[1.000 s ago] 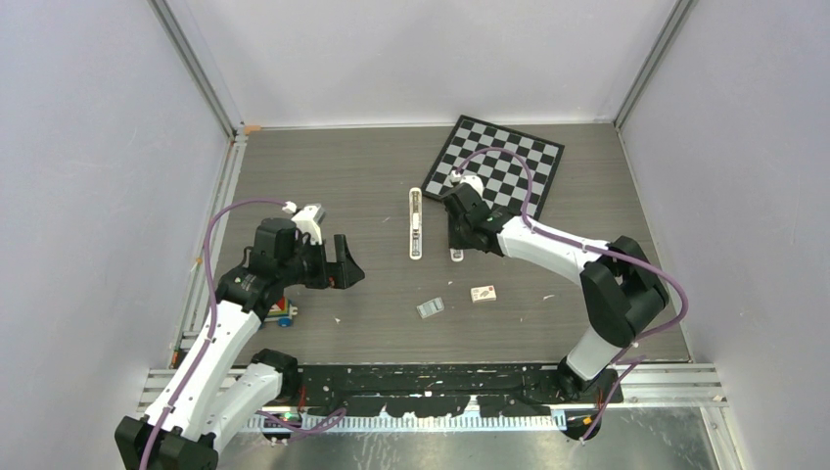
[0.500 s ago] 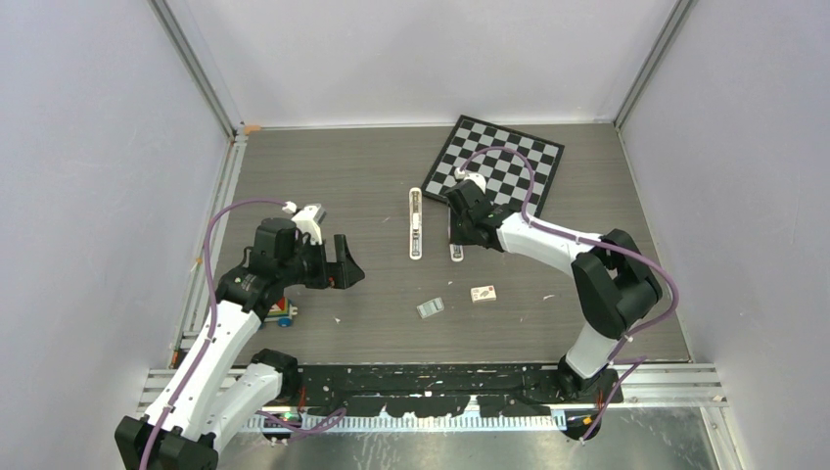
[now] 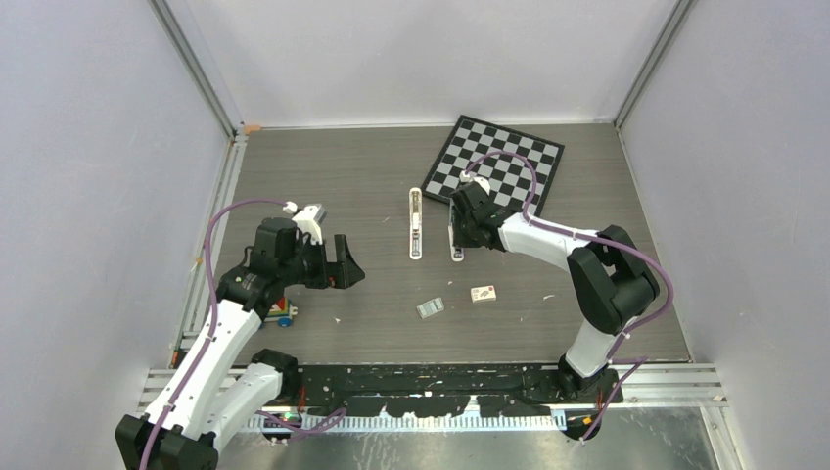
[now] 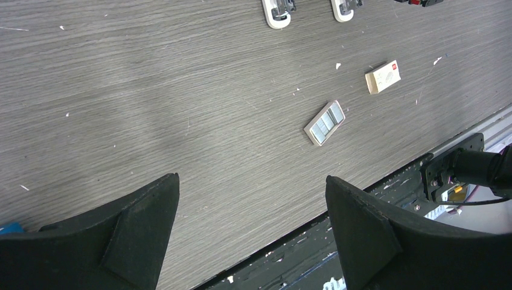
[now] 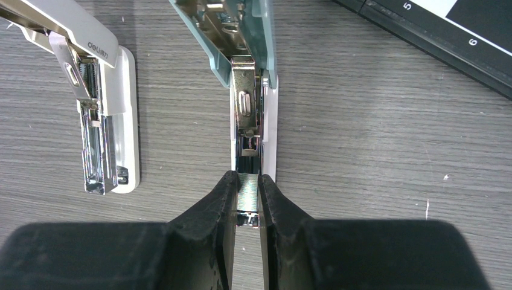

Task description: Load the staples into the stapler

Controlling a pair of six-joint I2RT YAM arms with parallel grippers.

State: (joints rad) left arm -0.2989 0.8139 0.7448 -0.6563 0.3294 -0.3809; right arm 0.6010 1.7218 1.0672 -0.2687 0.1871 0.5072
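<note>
Two opened staplers lie side by side mid-table. My right gripper (image 5: 247,179) is shut on a silvery strip of staples (image 5: 246,192), holding it in the front end of the metal channel of the teal-lidded stapler (image 5: 253,78). In the top view this gripper (image 3: 456,241) is over that stapler (image 3: 456,253). The white stapler (image 5: 115,121) lies to its left (image 3: 416,223). A small tray of grey staples (image 4: 324,122) and the white box with a red mark (image 4: 383,77) lie near the front edge. My left gripper (image 4: 252,178) is open and empty, above bare table left of them.
A chessboard (image 3: 499,162) lies at the back right, just behind the right gripper. A small colourful toy (image 3: 284,315) sits by the left arm. The table's front edge with a black rail (image 3: 440,377) runs close to the staples tray.
</note>
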